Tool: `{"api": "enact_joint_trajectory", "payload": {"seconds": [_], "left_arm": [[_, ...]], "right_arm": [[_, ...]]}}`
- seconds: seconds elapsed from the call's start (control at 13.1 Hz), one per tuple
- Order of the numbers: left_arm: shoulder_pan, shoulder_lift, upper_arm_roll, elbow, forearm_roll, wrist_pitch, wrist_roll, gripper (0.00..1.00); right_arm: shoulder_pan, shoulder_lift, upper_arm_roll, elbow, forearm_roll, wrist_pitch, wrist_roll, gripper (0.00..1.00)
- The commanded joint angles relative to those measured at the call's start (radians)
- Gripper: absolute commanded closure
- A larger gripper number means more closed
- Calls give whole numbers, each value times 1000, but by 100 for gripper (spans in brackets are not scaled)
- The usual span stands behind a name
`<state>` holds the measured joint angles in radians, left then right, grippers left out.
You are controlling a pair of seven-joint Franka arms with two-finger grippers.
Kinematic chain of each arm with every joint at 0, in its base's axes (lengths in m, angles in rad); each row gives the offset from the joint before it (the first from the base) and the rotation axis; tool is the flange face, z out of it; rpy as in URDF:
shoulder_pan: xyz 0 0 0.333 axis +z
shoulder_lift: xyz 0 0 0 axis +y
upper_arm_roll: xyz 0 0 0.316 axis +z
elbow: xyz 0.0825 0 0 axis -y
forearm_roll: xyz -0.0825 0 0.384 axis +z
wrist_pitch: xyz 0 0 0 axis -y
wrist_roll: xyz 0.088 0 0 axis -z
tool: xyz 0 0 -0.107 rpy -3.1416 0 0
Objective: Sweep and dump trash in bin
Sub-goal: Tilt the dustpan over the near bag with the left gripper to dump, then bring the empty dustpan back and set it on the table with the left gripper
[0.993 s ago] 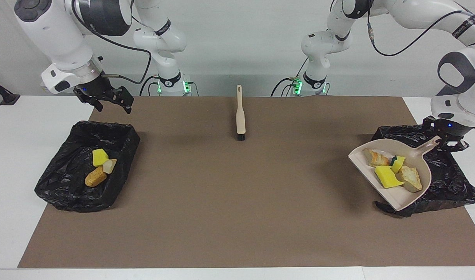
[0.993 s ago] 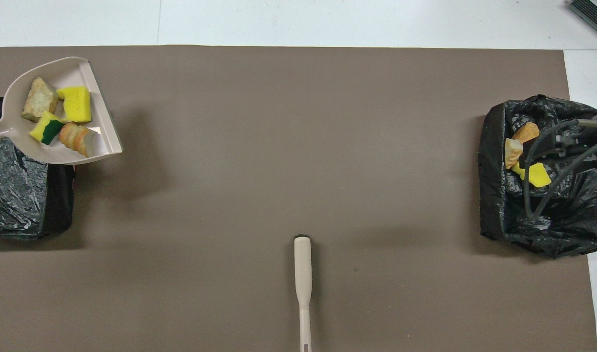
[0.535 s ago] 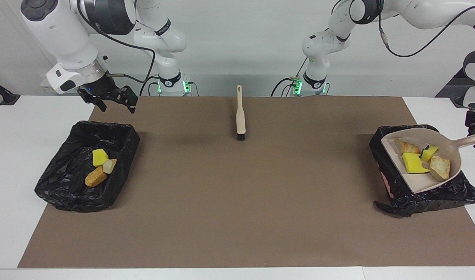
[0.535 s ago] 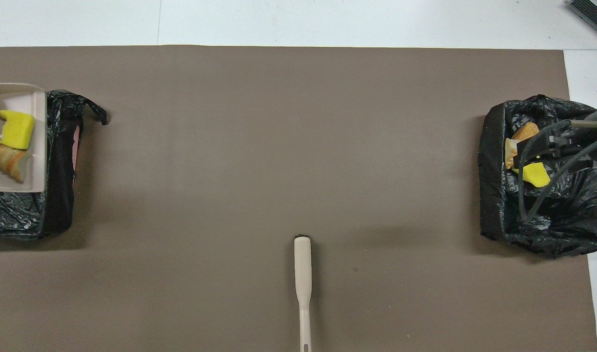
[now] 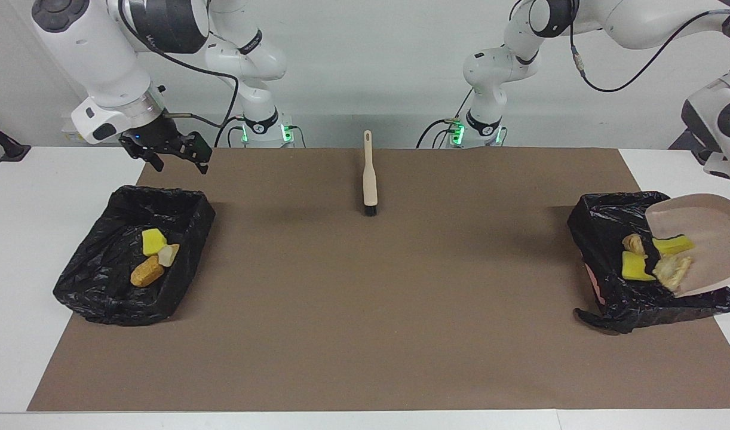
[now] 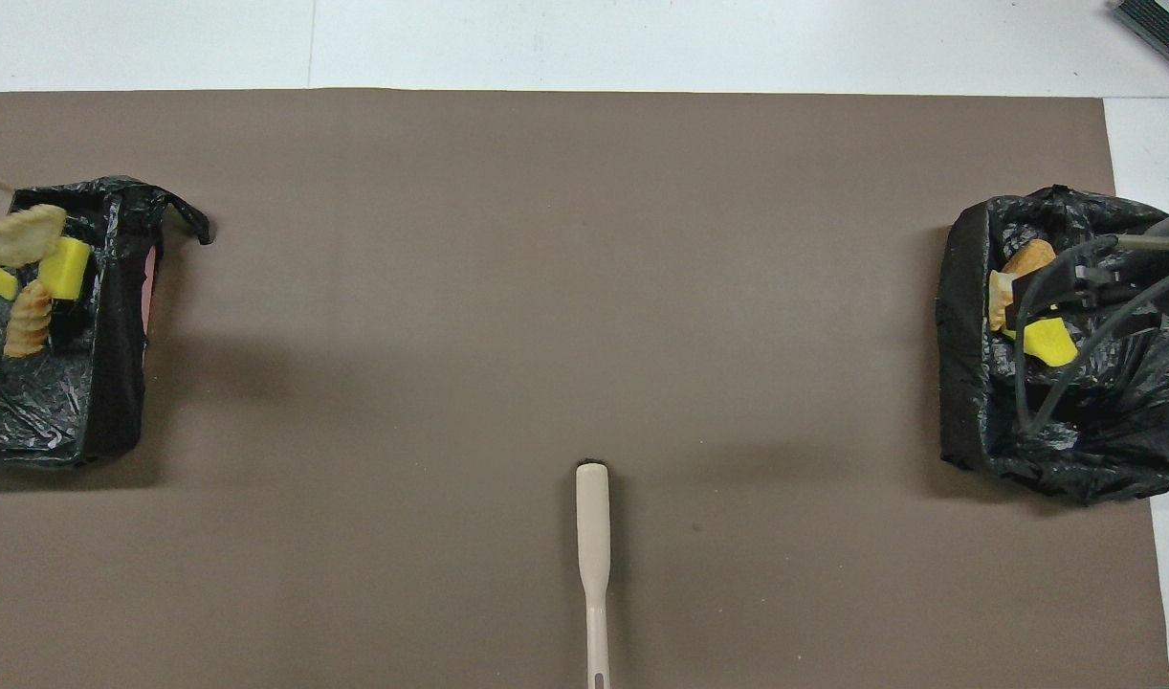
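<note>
The beige dustpan hangs steeply tipped over the black-lined bin at the left arm's end of the table. Its handle runs off the picture's edge, where my left gripper is out of view. Trash is sliding from the pan's lip into that bin: a bread-like lump, two yellow sponge pieces and a pale lump. The overhead view shows the same trash in the bin. My right gripper hangs open and holds nothing, over the other bin.
The other bin holds a yellow sponge piece, a pale lump and an orange-brown lump. The beige brush lies on the brown mat mid-table, near the robots, with its black bristles pointing away from them.
The left arm carried the dustpan over its bin and tipped it steeply. The trash slid off the pan toward the bin. The right gripper held still.
</note>
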<state>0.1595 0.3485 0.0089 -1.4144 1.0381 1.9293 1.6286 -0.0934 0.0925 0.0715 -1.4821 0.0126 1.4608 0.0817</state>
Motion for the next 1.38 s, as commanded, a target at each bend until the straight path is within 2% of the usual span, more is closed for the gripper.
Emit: {"api": "enact_joint_trajectory", "payload": {"seconds": [0.0, 0.08, 0.31, 0.38, 0.46, 0.61, 0.76, 0.99, 1.3], "left_arm": [[-72, -91, 13, -127, 202, -28, -78, 100], [-81, -95, 14, -123, 256, -41, -78, 100], [-75, -158, 11, -103, 241, -39, -66, 100], [-72, -178, 11, -103, 182, -44, -64, 100], [-71, -189, 16, -103, 74, -65, -69, 100], [-75, -186, 16, -97, -115, -113, -82, 100], [-66, -187, 19, -101, -325, -115, -114, 100], [-70, -203, 20, -150, -563, -131, -293, 100], [-112, -201, 11, -267, -777, -75, -640, 100]], "right_arm": [[-14, 9, -6, 23, -3, -2, -20, 0], [-14, 7, -7, 35, -9, 0, -20, 0], [0, 1, 2, 100, -52, 0, -23, 0], [0, -19, 5, 98, -75, -2, -22, 0], [1, -61, 14, 85, -75, 0, -17, 0], [12, -130, 22, -22, -76, 28, -4, 0], [12, -145, 22, -47, -71, 43, -6, 0], [12, -138, 22, -40, -68, 47, -17, 0], [0, -138, 22, -40, -65, 41, -19, 0]]}}
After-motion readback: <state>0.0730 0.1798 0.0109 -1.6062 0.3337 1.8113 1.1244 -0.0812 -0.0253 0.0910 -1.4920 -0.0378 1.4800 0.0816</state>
